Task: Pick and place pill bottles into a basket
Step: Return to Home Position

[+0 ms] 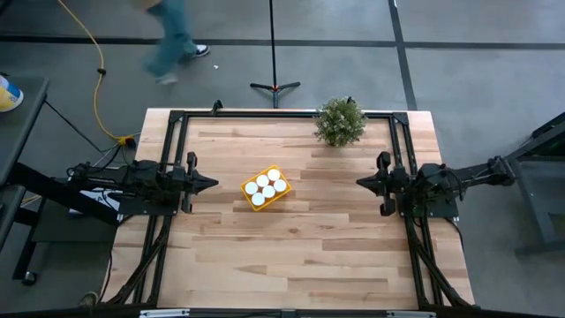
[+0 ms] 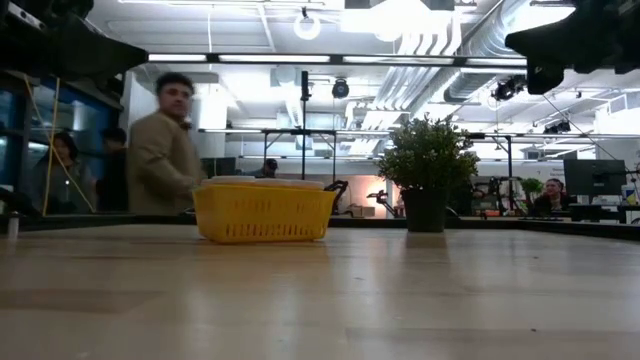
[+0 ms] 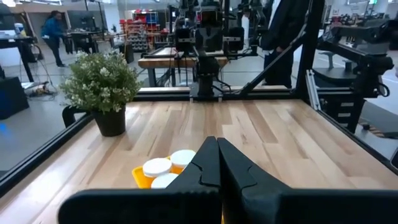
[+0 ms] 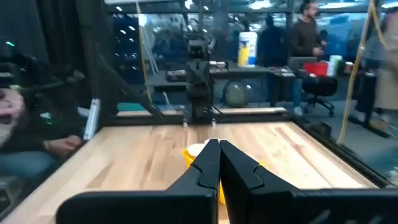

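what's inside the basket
Only the pill bottles, seen from above as six white caps packed in two rows. Their bodies and the floor of the basket are hidden under the caps.

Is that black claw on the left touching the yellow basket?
Apart. The high view shows a strip of bare table between the tip of the shut left gripper and the basket.

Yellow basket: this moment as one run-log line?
white-capped round pill bottles: inside yellow plastic basket | left gripper: shut, left side | right gripper: shut, right side
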`<state>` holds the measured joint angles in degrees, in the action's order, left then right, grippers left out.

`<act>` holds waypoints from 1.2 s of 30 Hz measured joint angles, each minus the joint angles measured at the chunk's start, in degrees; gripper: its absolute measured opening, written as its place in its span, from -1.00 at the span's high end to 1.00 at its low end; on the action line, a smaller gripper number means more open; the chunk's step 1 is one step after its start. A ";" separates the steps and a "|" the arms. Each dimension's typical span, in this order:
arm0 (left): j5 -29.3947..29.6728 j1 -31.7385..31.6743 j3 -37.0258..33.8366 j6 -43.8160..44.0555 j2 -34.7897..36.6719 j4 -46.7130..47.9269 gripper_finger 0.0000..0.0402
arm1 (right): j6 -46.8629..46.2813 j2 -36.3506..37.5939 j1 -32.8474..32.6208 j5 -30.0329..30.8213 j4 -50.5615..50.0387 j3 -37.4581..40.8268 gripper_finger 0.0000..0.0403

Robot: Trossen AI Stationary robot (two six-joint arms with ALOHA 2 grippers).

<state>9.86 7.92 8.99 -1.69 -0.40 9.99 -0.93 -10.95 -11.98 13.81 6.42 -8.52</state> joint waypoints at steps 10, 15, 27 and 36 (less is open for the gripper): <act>-2.93 0.00 0.00 -1.53 0.01 -1.90 0.88 | -0.79 -0.12 -1.16 -5.23 11.20 7.91 1.00; -3.49 0.00 -0.74 -3.62 0.01 -1.68 0.88 | 3.59 0.22 -1.15 -4.25 11.77 7.91 1.00; -3.58 -0.02 -7.79 -5.15 0.02 -12.23 0.88 | 3.39 0.21 -1.14 1.82 9.49 7.91 1.00; -3.07 -0.02 -8.36 -5.14 0.00 -12.34 0.88 | 3.39 0.22 -1.14 2.39 9.07 7.94 1.00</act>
<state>6.79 7.90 0.63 -6.83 -0.40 -2.35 2.46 -10.73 -13.13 16.21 15.49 -0.58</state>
